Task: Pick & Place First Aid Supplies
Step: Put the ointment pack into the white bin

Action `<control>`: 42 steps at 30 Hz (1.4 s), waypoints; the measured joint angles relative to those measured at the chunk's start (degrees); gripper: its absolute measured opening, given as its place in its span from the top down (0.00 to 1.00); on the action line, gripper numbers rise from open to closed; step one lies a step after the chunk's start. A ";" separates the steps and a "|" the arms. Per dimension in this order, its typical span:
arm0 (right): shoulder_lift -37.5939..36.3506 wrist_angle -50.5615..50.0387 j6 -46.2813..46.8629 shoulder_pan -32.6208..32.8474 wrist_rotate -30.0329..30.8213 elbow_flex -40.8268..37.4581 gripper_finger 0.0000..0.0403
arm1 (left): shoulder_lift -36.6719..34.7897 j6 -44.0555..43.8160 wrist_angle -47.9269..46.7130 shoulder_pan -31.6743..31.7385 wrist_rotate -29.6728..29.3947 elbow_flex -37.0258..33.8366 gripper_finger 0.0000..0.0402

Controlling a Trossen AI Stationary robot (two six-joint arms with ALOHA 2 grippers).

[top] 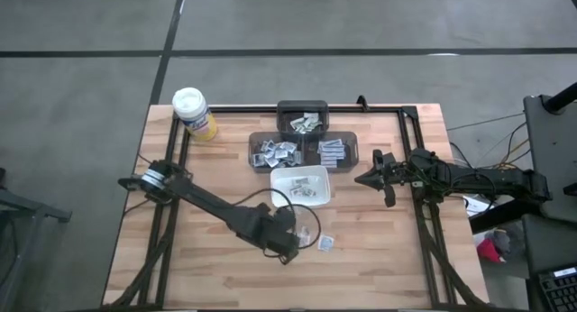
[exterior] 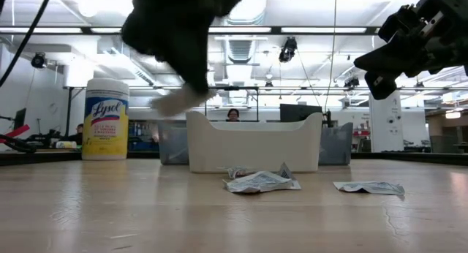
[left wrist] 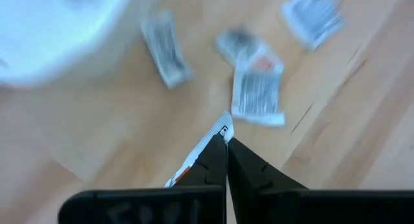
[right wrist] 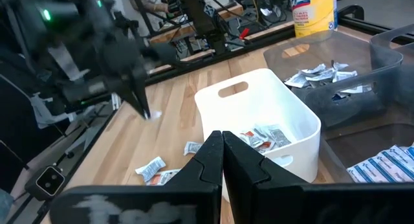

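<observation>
One packet [left wrist: 213, 143] sits pinched in the left gripper [left wrist: 226, 141], lifted clear beside the white dish [top: 317, 178] for dropping in; the right gripper [right wrist: 222, 141] waits shut.

White and grey packets [top: 325, 243] with dark and reddish print lie on the light wooden table [top: 180, 258]. The dish [right wrist: 259, 107] is white; the canister [exterior: 106, 120] is yellow, white-lidded; bins [top: 343, 136] are smoky grey.
</observation>
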 joint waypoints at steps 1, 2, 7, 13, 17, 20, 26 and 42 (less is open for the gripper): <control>-0.02 0.00 0.00 0.00 0.00 0.00 0.98 | -1.00 1.81 0.13 0.00 -1.71 0.00 1.00; -0.02 0.00 0.00 -0.02 0.02 0.00 0.98 | -2.24 3.33 0.33 0.00 -3.20 0.00 1.00; 0.00 0.00 -0.02 -0.01 0.01 0.00 0.98 | -8.86 7.90 2.08 0.16 -12.53 0.02 1.00; -0.01 0.00 -0.19 -0.01 0.01 0.00 0.98 | -14.74 9.37 2.66 1.82 -26.40 0.02 1.00; -0.01 0.00 -0.20 0.00 0.02 0.00 0.98 | -16.02 9.38 2.61 5.67 -31.70 0.02 1.00; -0.02 0.00 -0.20 -0.02 0.02 0.00 0.98 | -15.56 10.66 2.58 9.62 -30.58 0.02 1.00; 0.00 0.00 -0.20 -0.02 0.02 0.00 0.98 | -12.94 11.24 2.66 17.11 -26.19 0.02 1.00; 0.00 0.00 -0.22 -0.02 0.02 0.00 0.98 | -1.45 11.25 6.17 21.26 -15.51 0.03 1.00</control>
